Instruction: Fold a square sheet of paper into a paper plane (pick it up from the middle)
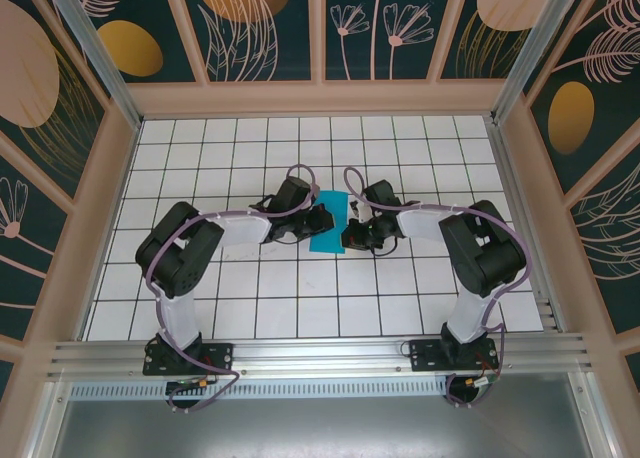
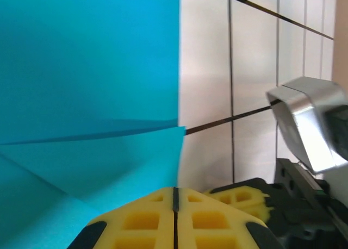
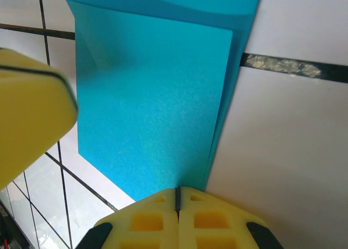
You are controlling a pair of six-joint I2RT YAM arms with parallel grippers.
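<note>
The square sheet of paper, bright cyan-blue, lies folded into a narrow upright strip on the white grid table, between my two grippers. Layered flaps and a crease show on the paper, and one flap lies over another on the paper. My left gripper is at the strip's left edge, shut, with its yellow tip at the paper's edge. My right gripper is at the strip's lower right, also shut, its tip on the paper's near corner. The paper plane is in view, still a folded strip.
The white grid table is walled by a wooden frame with patterned panels. An aluminium rail runs along the near edge. The right gripper's finger and its silver camera housing sit close to the left gripper.
</note>
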